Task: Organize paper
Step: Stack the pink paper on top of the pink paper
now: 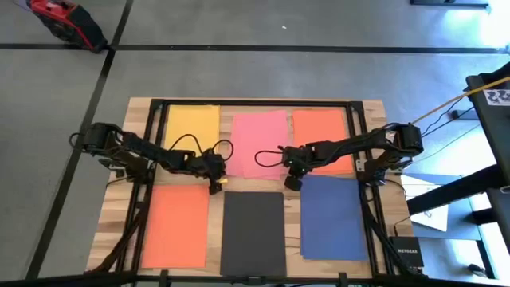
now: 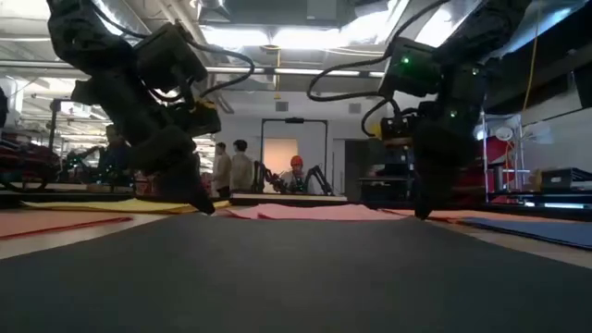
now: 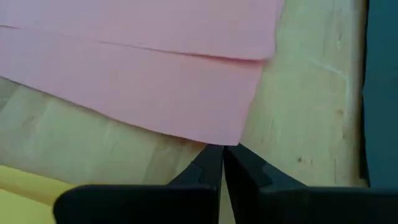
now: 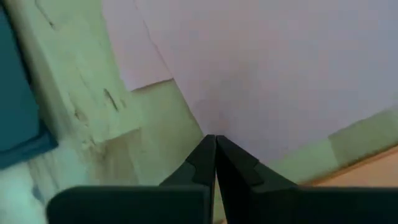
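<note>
A pink paper stack (image 1: 259,143) of two sheets lies flat at the table's far middle. It also shows in the left wrist view (image 3: 143,81) and the right wrist view (image 4: 280,74). My left gripper (image 1: 217,188) is shut and low over the table. Its tips (image 3: 222,149) stand at the stack's near left corner. My right gripper (image 1: 292,183) is shut too, with its tips (image 4: 215,138) over the near right corner. Around the stack lie yellow (image 1: 191,126), orange (image 1: 319,131), orange (image 1: 177,226), black (image 1: 253,233) and blue (image 1: 333,217) sheets. My left gripper's shut fingertips meet the tip of the pink stack's near left corner (image 3: 231,138), slanting down from the table's left; whether they touch it I cannot tell. My right gripper's shut fingertips rest over the lower sheet's near right corner (image 4: 205,121), slanting down from the right. The fingers hide the corner's tip. The paper lies flat on the wood.
A black metal frame (image 1: 156,104) borders the tabletop, and cables trail from both arms. Bare wood (image 3: 298,124) shows between the pink stack and the black sheet. A small box (image 1: 402,253) sits off the near right corner. People (image 2: 231,166) stand in the room behind.
</note>
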